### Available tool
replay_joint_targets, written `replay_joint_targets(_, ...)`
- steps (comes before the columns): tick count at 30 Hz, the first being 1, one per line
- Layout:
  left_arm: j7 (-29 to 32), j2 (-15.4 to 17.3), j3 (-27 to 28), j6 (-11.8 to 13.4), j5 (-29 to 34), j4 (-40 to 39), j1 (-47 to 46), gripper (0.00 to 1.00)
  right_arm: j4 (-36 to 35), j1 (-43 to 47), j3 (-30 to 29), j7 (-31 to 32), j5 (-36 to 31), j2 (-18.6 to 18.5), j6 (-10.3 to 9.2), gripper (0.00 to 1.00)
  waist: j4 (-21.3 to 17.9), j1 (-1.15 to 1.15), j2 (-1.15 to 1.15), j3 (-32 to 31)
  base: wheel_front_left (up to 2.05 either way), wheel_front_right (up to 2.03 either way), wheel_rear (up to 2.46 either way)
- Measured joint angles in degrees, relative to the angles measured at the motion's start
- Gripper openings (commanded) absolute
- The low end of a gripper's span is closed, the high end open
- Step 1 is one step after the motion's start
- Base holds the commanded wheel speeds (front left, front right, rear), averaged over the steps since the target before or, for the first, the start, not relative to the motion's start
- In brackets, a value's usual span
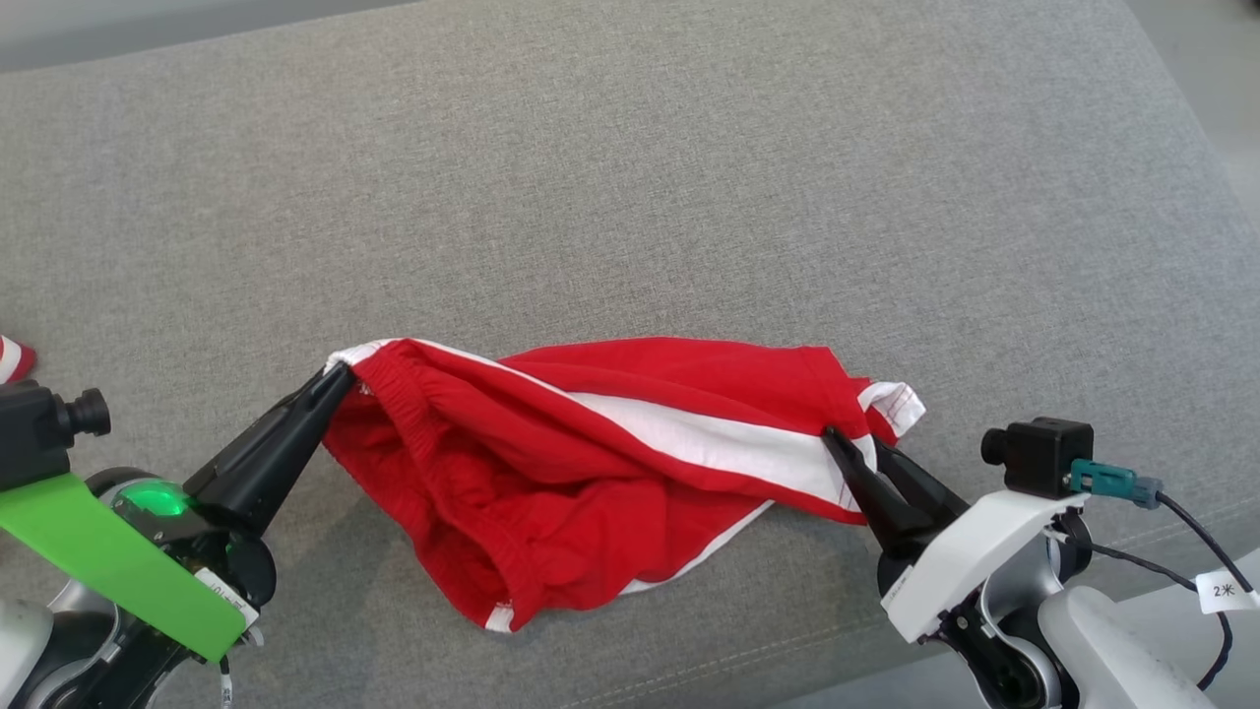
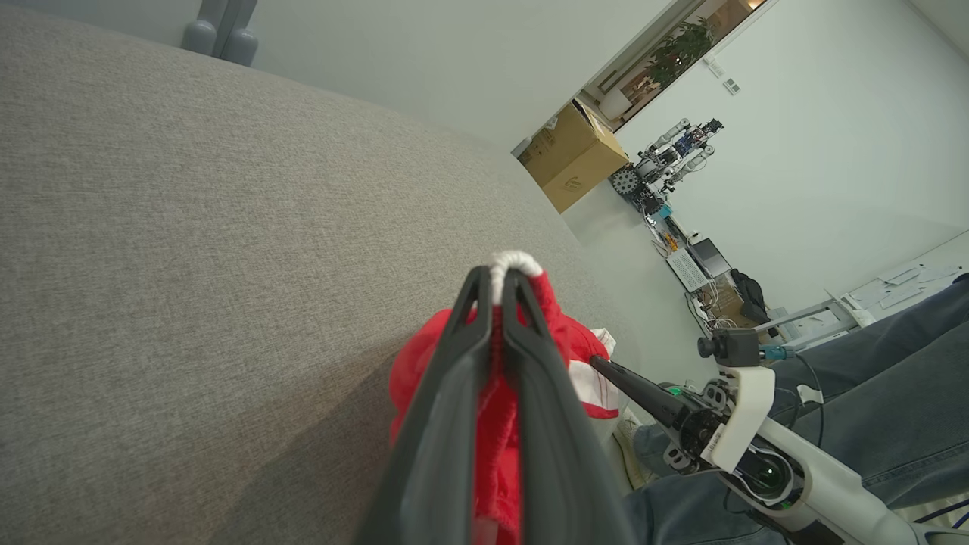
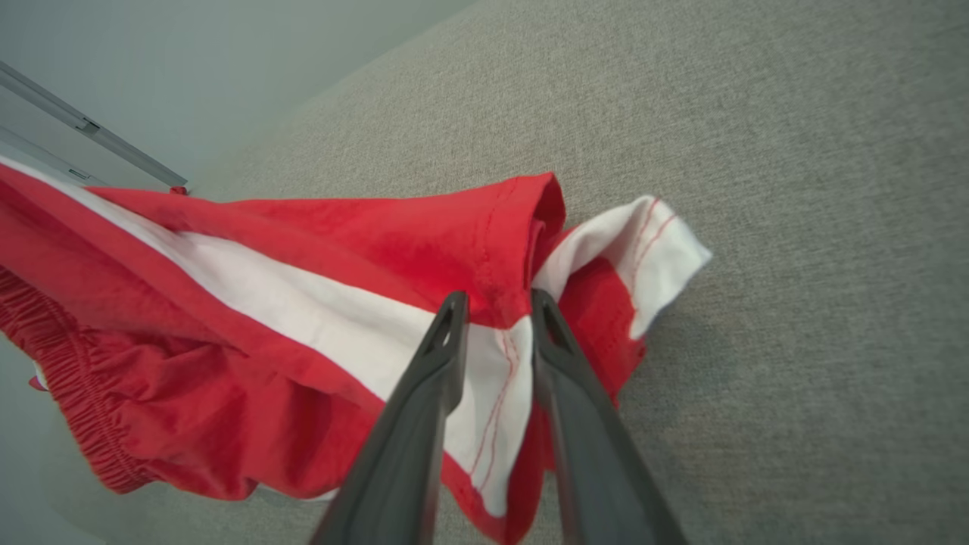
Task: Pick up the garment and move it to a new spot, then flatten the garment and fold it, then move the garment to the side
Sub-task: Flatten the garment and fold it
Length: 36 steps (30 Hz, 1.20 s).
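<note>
Jaws of the left gripper (image 1: 340, 376) are clamped tight on the white-edged waistband corner of the red shorts with a white side stripe (image 1: 551, 473). Over on the right gripper (image 1: 849, 440), the two fingers stand partly apart astride the white hem, cloth between them; whether they pinch it, I cannot tell. The shorts stretch between both grippers, sagging onto the grey woven fabric cushion (image 1: 630, 177), close to its near edge.

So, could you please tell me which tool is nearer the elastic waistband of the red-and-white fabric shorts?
Left. The left tool is shut on the elastic waistband; the right tool straddles the leg hem at the shorts' far end.
</note>
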Motion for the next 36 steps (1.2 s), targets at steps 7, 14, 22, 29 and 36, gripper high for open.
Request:
replay_joint_targets(7, 0.0, 0.1, 0.0, 0.0, 0.0, 0.0, -0.8, 0.0, 0.1, 0.0, 0.4, -0.2, -0.5, 0.1, -0.05, 0.64, 0.1, 0.0, 0.0, 0.2, 0.0, 0.0, 0.0)
replay_joint_targets(14, -0.2, 0.2, 0.0, 0.0, -0.4, 0.0, -0.8, 0.0, 0.0, -0.1, 0.0, -0.8, -1.1, 0.0, -0.08, 0.77, -0.2, 0.0, 0.0, 0.1, 0.0, 0.0, 0.0)
replay_joint_targets(22, -0.2, 0.4, -0.4, 0.0, -0.6, 0.0, -1.0, 0.0, 0.0, -0.6, 0.4, -0.9, -1.6, 0.0, -0.04, 0.78, -0.3, 0.0, 0.0, -0.1, 0.0, 0.0, 0.0)
replay_joint_targets(29, -0.2, 0.4, -1.0, 0.0, -1.5, 0.0, -1.0, 0.0, 0.5, -0.7, 1.2, -0.9, -1.6, 0.3, -0.02, 0.64, 0.0, 0.0, 0.0, -0.1, 0.0, 0.0, 0.0)
replay_joint_targets(36, -0.3, 0.9, -1.1, 0.0, -1.5, 0.0, -1.0, 0.0, 1.2, -0.6, 1.5, -0.8, -1.5, 0.5, 0.01, 0.45, 0.2, 0.0, 0.0, -0.2, 0.0, 0.0, 0.0)
